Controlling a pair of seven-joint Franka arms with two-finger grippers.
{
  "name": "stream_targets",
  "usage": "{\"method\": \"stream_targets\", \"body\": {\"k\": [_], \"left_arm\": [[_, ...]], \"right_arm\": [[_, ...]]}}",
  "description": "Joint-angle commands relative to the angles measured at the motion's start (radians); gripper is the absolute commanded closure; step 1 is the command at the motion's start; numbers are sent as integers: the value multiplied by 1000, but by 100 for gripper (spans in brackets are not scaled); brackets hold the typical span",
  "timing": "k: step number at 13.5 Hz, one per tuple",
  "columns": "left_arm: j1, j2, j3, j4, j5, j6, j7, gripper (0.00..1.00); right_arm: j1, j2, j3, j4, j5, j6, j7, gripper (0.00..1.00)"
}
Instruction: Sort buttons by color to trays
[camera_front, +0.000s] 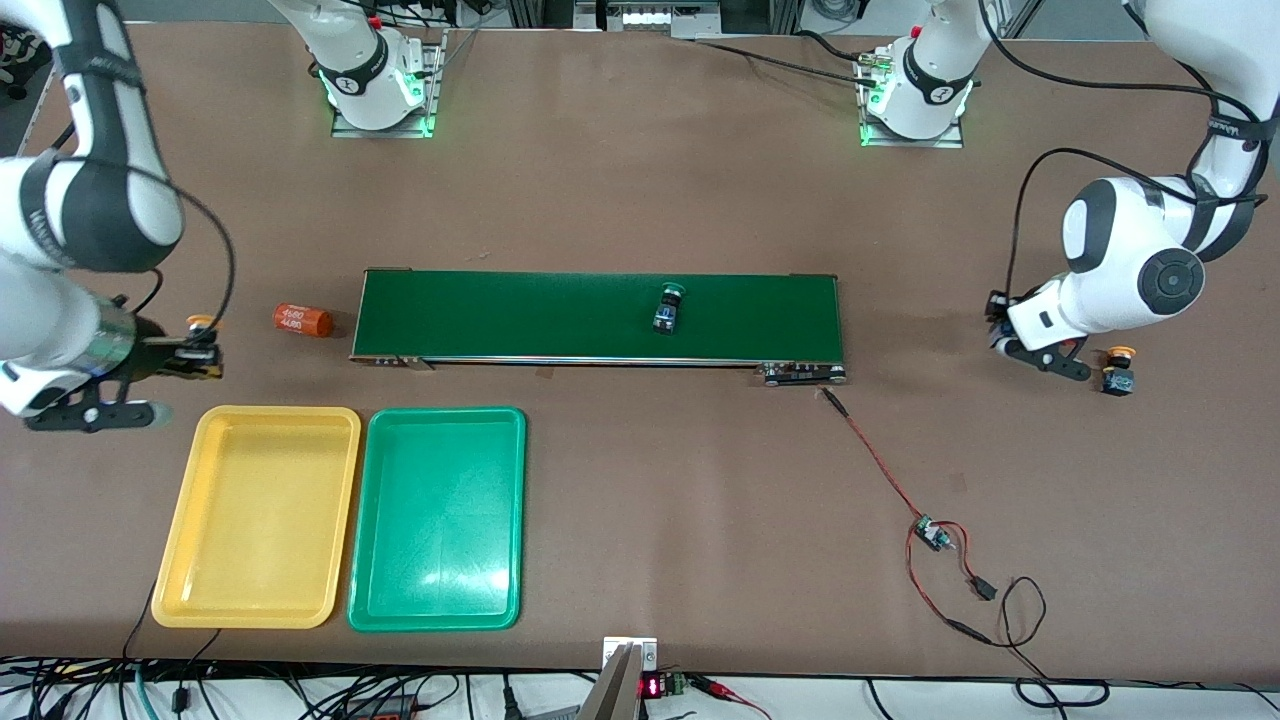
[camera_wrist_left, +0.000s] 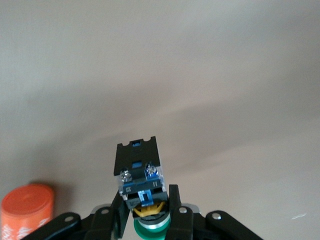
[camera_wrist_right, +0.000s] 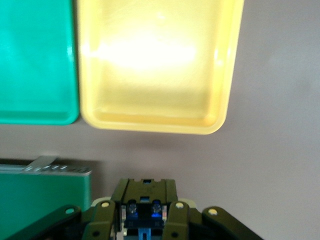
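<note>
My left gripper is shut on a green-capped button, low over the table at the left arm's end. A yellow-capped button lies on the table beside it. My right gripper is shut on a dark-bodied button whose yellow-orange cap shows, over the table just off the yellow tray's corner. The green tray lies beside the yellow one; both hold nothing. Another green-capped button lies on the conveyor belt.
An orange cylinder lies at the belt's end toward the right arm. An orange round thing shows near the left gripper. A red wire with a small board trails from the belt's other end toward the front edge.
</note>
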Motion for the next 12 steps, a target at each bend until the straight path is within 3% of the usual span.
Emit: {"method": "stream_targets", "body": {"k": [1, 3, 6, 12], "left_arm": [[-125, -11, 0, 164, -98, -124, -145, 100], [-214, -2, -5, 203, -103, -141, -249, 100], [-347, 55, -8, 210, -126, -134, -410, 100], [-469, 176, -6, 298, -166, -131, -515, 100]], "right_arm": [[-41, 86, 14, 17, -14, 117, -34, 85], [-41, 138, 3, 17, -75, 220, -31, 85], [-43, 221, -15, 17, -80, 355, -31, 85], [-77, 320, -17, 17, -79, 496, -100, 81]]}}
